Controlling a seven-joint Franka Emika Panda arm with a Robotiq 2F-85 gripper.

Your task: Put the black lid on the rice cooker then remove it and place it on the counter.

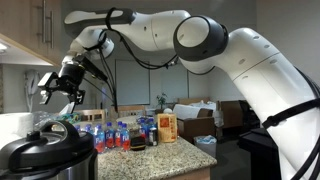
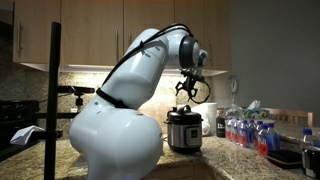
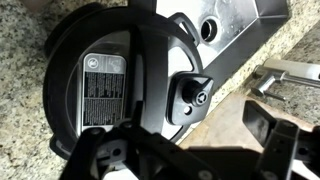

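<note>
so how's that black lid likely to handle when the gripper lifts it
Probably stiff: the black lid looks like one solid moulded disc. Its glossy top may be slippery, so the arched handle seems the safer hold. Likely fairly heavy, being as wide as the rice cooker.
</note>
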